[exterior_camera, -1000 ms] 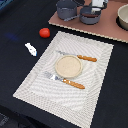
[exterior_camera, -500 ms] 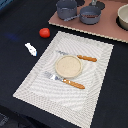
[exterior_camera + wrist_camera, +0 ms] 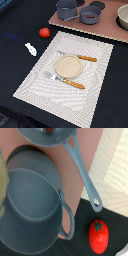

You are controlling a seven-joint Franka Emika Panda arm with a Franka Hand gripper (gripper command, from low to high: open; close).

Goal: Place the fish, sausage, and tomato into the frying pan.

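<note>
One tomato and fish lie outside the frying pan; hand's state unclear.

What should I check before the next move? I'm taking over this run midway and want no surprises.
1. Tomato free to grasp: ok. It sits alone on the dark table, outside the frying pan.
2. Fish free to grasp: ok. It lies on the dark table, apart from the tomato.
3. Sausage in the pan: probably ok. A dark reddish shape lies inside it, too small to be sure.
4. Room left in the pan: ok. Most of its floor looks bare.
5. Gripper open and empty: cannot tell. Only part of it shows, at the left edge of the wrist view.
6. Pot next to the pan: ok, but it stands close, so mind it when approaching.
</note>
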